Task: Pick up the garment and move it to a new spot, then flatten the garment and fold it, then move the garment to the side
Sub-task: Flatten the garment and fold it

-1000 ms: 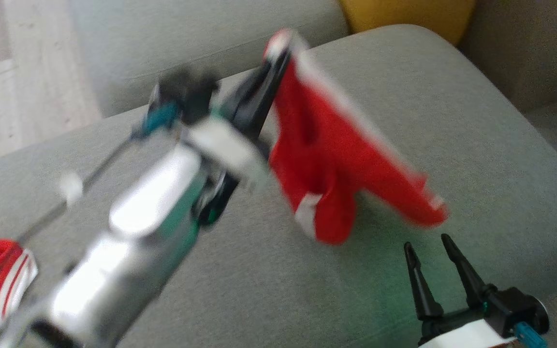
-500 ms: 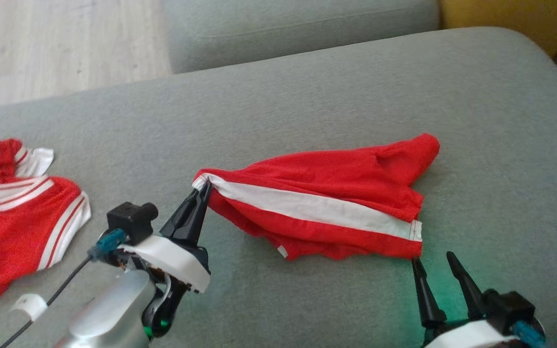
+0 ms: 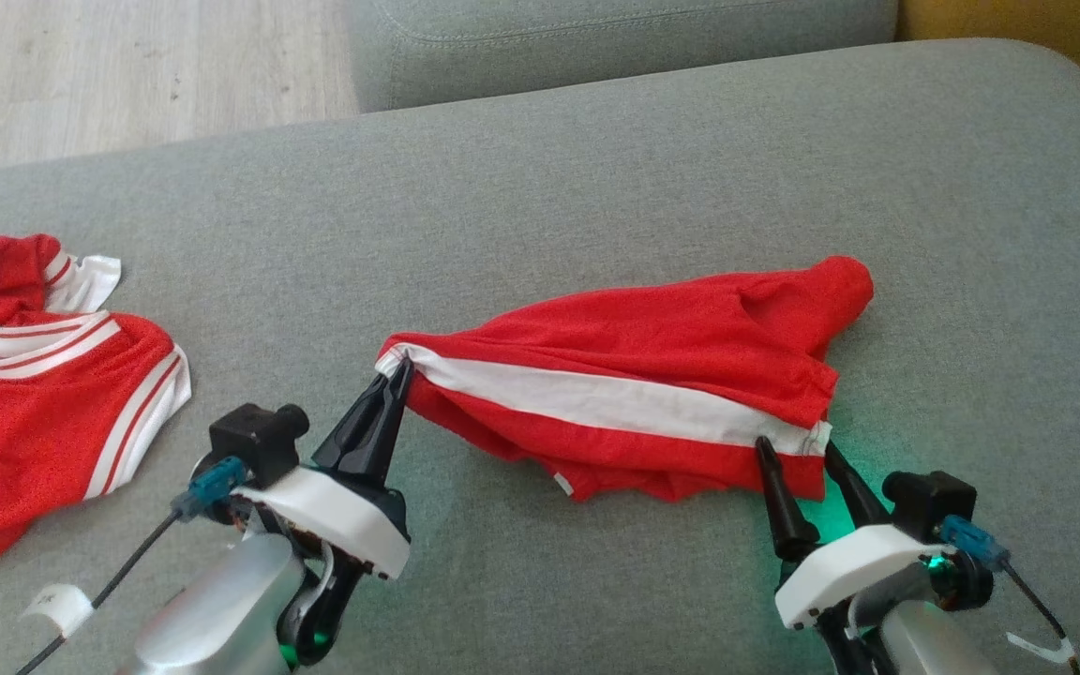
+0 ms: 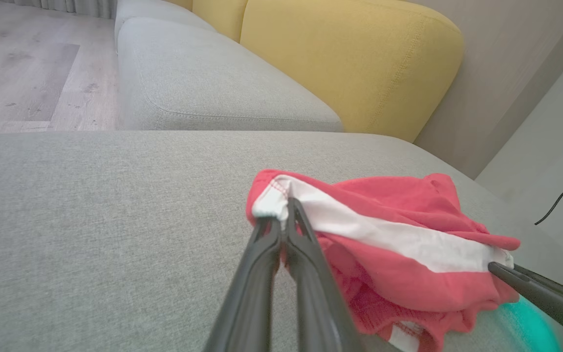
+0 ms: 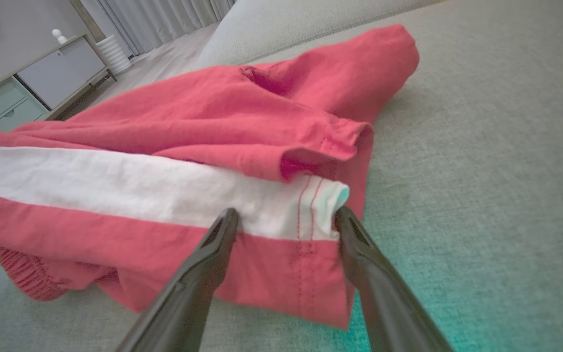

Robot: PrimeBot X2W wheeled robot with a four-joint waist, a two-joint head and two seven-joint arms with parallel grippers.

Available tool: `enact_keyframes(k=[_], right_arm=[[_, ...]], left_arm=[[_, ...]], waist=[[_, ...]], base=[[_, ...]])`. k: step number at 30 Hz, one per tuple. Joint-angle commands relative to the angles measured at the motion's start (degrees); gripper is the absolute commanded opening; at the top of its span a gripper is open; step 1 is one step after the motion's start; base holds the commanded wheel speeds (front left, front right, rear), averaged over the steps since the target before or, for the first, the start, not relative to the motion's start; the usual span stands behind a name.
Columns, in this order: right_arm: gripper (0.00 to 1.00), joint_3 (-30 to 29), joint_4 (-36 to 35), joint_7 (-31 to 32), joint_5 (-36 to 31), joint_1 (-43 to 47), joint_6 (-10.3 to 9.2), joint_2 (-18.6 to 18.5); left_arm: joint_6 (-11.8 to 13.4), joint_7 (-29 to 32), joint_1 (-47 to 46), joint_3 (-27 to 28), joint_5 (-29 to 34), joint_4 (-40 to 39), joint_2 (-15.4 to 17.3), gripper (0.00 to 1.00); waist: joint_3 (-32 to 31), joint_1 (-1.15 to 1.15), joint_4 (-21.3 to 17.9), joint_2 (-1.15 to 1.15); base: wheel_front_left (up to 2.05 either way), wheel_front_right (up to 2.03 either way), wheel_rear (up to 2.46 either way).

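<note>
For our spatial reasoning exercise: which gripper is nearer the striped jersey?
Left. The left gripper, shut on the shorts, sits to the right of the jersey; the right gripper is open at the shorts' far end.

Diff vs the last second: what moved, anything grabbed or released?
The red shorts came down from hanging in the air to lying on the grey cushion. The right gripper, open, advanced until its fingers straddle the stripe's far corner. The left gripper stayed shut on the other corner; nothing released.
</note>
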Motion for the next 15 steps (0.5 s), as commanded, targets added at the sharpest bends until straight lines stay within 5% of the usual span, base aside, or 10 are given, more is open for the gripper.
enact_keyframes(k=[1,4,6,7,10,11,12,15], right_arm=[[1.00,1.58,-0.17,-0.41,0.40,-2.18,-0.04,-0.09],[1.00,1.17,1.14,-1.23,0.17,-3.45,-0.04,-0.08],[0.90,1.21,1.41,-1.44,0.23,-3.74,-0.04,-0.08],[0.64,1.26,1.66,-1.61,0.24,-3.94,-0.04,-0.08],[0.32,1.43,2.23,-2.02,-0.09,-4.31,-0.04,-0.08],[0.09,1.39,2.35,-2.14,-0.28,-4.38,-0.04,-0.07],[0.00,1.19,2.50,-2.25,-0.71,-4.44,-0.04,-0.07],[0.00,0.28,2.21,-2.53,-1.83,-4.45,-0.04,-0.07]], left_arm=[[0.44,-0.63,-2.19,2.36,0.72,-1.38,1.54,0.00],[0.37,-0.65,-2.07,2.25,0.83,-1.22,1.45,0.00],[0.34,-0.65,-2.02,2.22,0.85,-1.14,1.45,0.00],[0.31,-0.65,-1.97,2.17,0.85,-1.07,1.42,0.00],[0.26,-0.66,-1.83,2.05,0.95,-0.85,1.43,0.00],[0.26,-0.67,-1.77,2.03,0.97,-0.77,1.41,0.00],[0.25,-0.67,-1.71,2.01,0.99,-0.69,1.38,0.00],[0.19,-0.69,-1.45,1.97,1.10,-0.47,1.27,0.00]], waist=[[0.00,-0.01,0.03,0.00],[-0.16,-0.01,0.10,0.00],[-0.24,-0.01,0.11,0.00],[-0.34,-0.01,0.12,0.00],[-0.70,-0.01,0.13,0.00],[-0.83,-0.01,0.11,0.00],[-1.00,-0.01,0.10,0.00],[-1.55,-0.01,0.08,0.00]], base=[[0.00,0.00,0.00],[0.00,0.00,0.00],[0.00,0.00,0.00],[0.00,0.00,0.00],[0.00,0.00,0.00],[0.00,0.00,0.00],[0.00,0.00,0.00],[0.00,0.00,0.00]])
